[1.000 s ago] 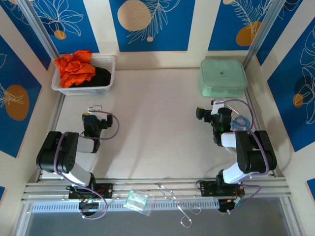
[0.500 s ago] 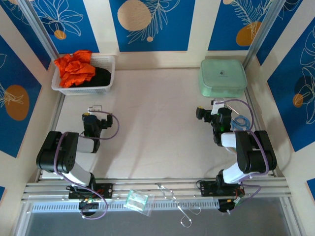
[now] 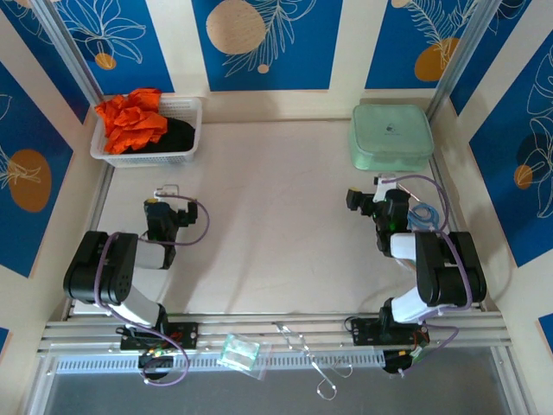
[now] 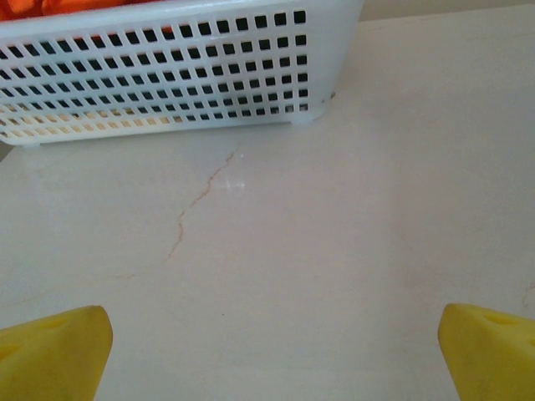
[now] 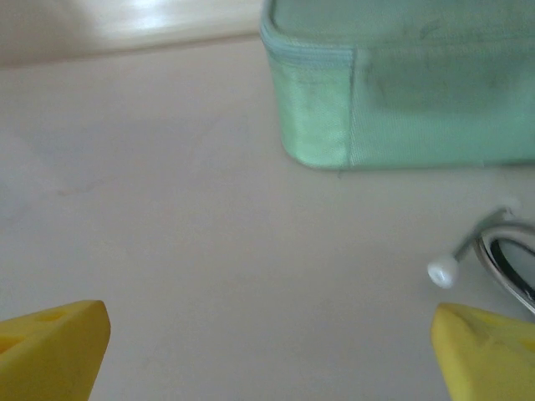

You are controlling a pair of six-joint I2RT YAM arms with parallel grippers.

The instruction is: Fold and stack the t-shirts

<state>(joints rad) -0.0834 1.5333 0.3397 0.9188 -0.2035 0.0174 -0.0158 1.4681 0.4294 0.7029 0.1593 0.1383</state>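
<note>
While crouched low over the table, left claw and right claw gape released.

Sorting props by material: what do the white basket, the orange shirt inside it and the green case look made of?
White basket: rigid moulded plastic, slightly glossy, with a grid of square holes. Orange t-shirt: soft matte cloth, crumpled in folds. Green case: probably fabric-covered, matte, with a stitched seam and piped edge.

White mesh basket far left, pale green soft case far right on cream table
</note>
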